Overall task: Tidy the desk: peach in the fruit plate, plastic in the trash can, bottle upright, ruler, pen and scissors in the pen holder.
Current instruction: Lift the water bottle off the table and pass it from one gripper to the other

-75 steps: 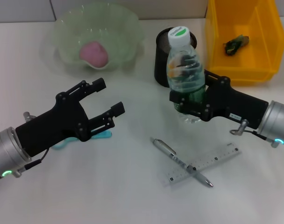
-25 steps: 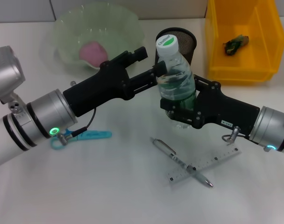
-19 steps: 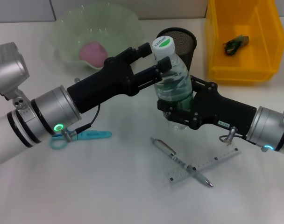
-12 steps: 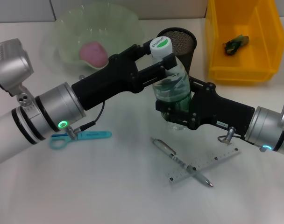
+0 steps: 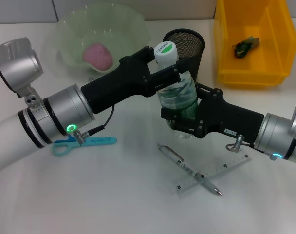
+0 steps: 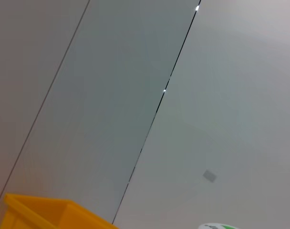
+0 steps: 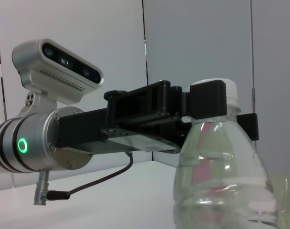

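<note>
Between both grippers' jaws stands the bottle (image 5: 177, 97), upright.

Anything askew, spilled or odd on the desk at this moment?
The bottle leans, held by the right gripper, with the left gripper still open around its neck. The pen lies crossed over the ruler. Nothing spilled.

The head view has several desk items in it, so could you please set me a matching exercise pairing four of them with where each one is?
Things:
1. peach
2. scissors
3. bottle
4. pen

Places:
A. lying across the ruler
B. gripped low down by the right gripper, left gripper at its neck
C. in the fruit plate
D. flat on the desk, beneath the left arm

Pairs: 1-C, 2-D, 3-B, 4-A
</note>
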